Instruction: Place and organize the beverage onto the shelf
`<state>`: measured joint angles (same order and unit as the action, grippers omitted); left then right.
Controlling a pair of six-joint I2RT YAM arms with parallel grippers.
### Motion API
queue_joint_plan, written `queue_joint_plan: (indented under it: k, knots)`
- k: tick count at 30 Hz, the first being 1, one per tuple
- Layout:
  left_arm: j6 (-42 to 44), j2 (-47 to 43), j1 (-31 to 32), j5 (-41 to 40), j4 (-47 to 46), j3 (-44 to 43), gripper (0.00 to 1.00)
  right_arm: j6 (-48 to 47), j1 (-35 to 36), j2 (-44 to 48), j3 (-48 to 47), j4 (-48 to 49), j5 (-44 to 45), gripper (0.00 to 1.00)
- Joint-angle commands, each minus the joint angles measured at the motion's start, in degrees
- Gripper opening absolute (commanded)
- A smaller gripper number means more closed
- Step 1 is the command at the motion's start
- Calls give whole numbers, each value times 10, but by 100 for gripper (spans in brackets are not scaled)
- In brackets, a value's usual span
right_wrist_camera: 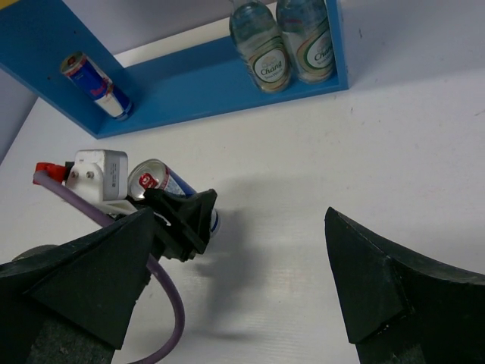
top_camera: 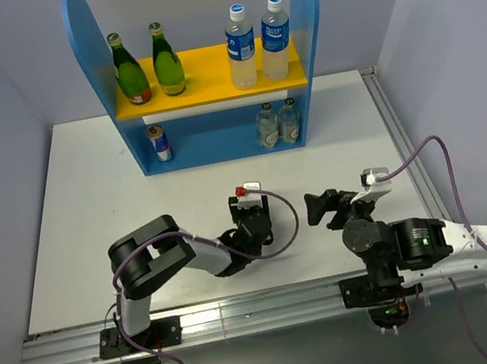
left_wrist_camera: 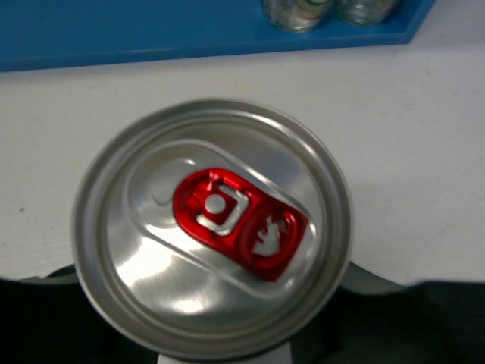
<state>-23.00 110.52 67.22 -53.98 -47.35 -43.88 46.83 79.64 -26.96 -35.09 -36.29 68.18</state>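
Observation:
My left gripper is shut on a small silver can with a red tab, holding it upright and low over the white table. The can also shows in the right wrist view. My right gripper is open and empty to the can's right, fingers wide apart. The blue shelf stands at the back. Two green bottles and two blue-capped water bottles stand on its yellow upper board. A second can stands at the lower tier's left.
Two small clear glass bottles stand at the right of the lower tier, also seen in the right wrist view. A metal rail runs along the table's near edge and another along its right edge. Grey walls enclose the table.

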Motion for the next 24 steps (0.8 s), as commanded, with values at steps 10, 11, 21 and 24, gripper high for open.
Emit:
queue_joint_plan:
  k: [10,11,21,24]
  knots:
    - [35,-75,-38,1,22,-27,0,-14,3,22,11,13,20,100]
    - [32,-87,-65,12,39,-31,0,-16,3,22,13,17,18,100]
    - [100,-72,-225,88,49,-111,0,-25,3,54,26,27,12,100]
    - [109,-32,-266,106,38,-143,0,-24,3,61,25,18,13,100]
